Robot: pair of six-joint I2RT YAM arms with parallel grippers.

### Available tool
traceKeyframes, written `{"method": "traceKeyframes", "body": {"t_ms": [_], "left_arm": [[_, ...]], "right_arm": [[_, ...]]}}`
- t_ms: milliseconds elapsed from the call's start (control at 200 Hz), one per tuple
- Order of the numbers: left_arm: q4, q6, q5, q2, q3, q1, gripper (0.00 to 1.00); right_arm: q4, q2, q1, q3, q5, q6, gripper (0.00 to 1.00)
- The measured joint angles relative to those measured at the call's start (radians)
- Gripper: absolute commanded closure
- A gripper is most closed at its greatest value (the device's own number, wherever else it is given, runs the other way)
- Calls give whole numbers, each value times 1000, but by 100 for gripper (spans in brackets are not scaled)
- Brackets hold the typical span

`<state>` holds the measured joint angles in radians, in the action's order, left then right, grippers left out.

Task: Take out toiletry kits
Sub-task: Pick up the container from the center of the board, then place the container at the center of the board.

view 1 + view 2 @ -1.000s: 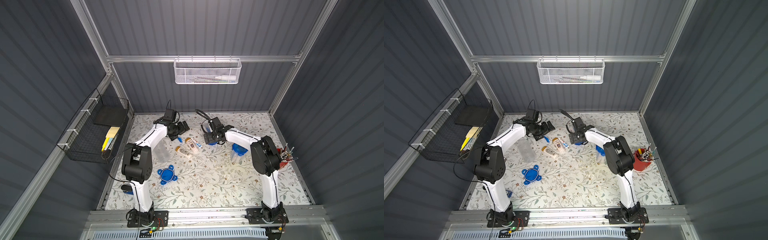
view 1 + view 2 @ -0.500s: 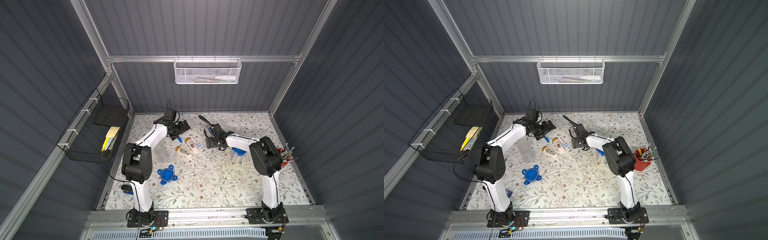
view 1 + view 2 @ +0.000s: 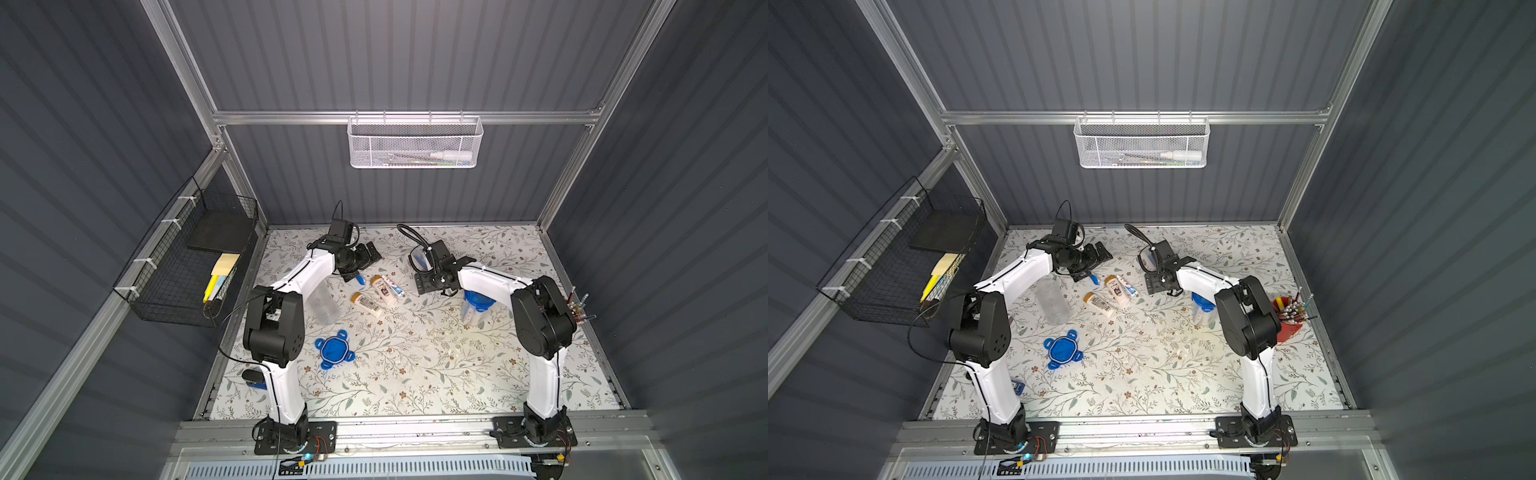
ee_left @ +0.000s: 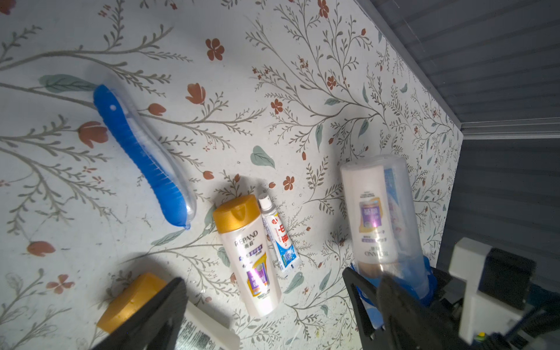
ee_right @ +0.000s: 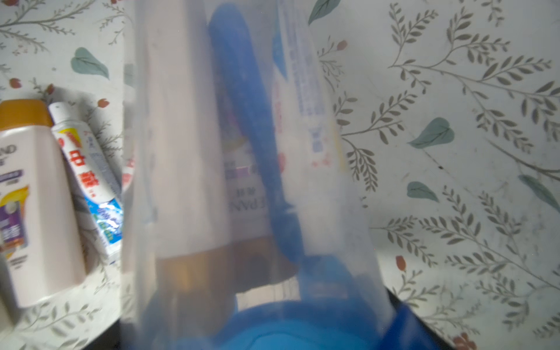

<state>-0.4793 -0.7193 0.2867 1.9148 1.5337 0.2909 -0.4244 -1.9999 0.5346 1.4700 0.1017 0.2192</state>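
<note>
Clear plastic with a blue clip lid: a packed jar (image 4: pixel 381 212) lies between the jaws of the right end effector (image 3: pixel 430 266), toward the back of the floral counter (image 3: pixel 415 374).
Through its cloudy wall show a capped bottle (image 4: pixel 368 212), its tan cap toward the lid, and a blue brush handle (image 5: pixel 251 121); the black jaws flank the lid end, but I cannot tell whether they pinch it. Just beside it on the matte print lie a glossy white bottle (image 4: pixel 248 254) with a tan-gold cap, a slim toothpaste tube (image 4: pixel 280 239) touching its side, a second bottle (image 4: pixel 127 298) partly under a finger, and, a little apart, a curved blue toothbrush (image 4: pixel 142 154) in a clear sleeve. The left end effector (image 3: pixel 359 264) hangs near these, jaws spread wide, holding nothing. Another clear jar (image 3: pixel 324 303) lies on its side near a four-tabbed blue lid (image 3: pixel 333 349).
</note>
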Motion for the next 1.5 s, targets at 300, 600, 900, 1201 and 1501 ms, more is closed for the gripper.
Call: {"method": "traceKeyframes", "body": {"t_ms": [300, 600, 900, 1201, 1501], "left_arm": [[17, 0, 29, 0, -7, 0, 1], [73, -11, 67, 0, -44, 37, 1], [244, -63, 140, -4, -142, 228, 47], [333, -114, 162, -9, -260, 277, 63], [294, -99, 79, -119, -273, 278, 63]], "right_arm": [[-364, 58, -6, 204, -121, -23, 20], [-667, 216, -4, 235, -177, -20, 17], [-813, 265, 2, 194, -156, -14, 17], [-857, 198, 24, 205, -155, -19, 16], [-887, 144, 26, 249, -150, -30, 14]]}}
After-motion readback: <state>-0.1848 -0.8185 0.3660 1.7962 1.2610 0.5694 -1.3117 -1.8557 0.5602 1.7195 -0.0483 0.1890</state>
